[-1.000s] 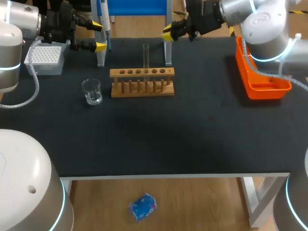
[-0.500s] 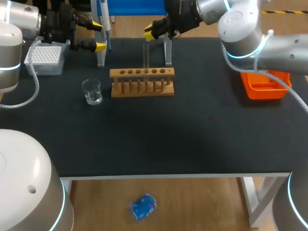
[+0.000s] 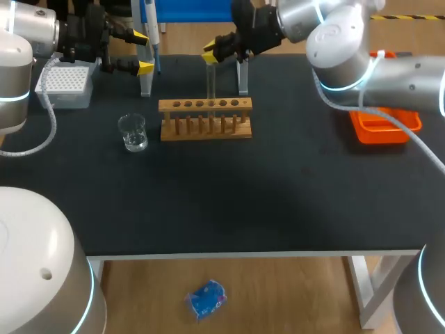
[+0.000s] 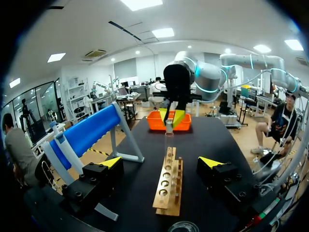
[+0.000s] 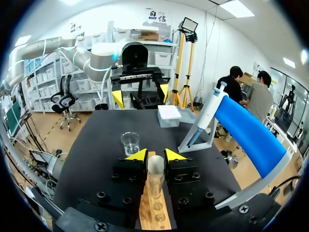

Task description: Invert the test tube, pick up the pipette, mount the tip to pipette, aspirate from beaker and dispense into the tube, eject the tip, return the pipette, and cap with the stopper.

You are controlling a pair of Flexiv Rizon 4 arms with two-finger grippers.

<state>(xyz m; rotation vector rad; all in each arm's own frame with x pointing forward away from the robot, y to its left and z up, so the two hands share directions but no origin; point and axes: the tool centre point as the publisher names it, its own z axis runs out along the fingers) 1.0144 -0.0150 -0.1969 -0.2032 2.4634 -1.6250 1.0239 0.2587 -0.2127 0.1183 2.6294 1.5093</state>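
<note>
Now the right gripper (image 5: 155,155) holds the stopper at the mouth of the test tube (image 5: 155,178), upright in the wooden rack (image 3: 205,120); the left gripper (image 3: 142,51) hangs wide open beside the pipette (image 3: 149,19).

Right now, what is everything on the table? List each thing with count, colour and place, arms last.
table: 1, black, under everything.
wooden rack: 1, light brown, mid-table towards the far side.
test tube: 1, clear, upright in the rack.
beaker: 1, clear glass, left of the rack.
tip box: 1, white, far left corner.
stand: 1, blue bar, far edge.
pipette: 1, white and blue, on the stand.
tray: 1, orange, right side.
left gripper: 1, yellow-tipped, open, by the stand's left leg.
right gripper: 1, yellow-tipped, at the test tube's top.
</note>
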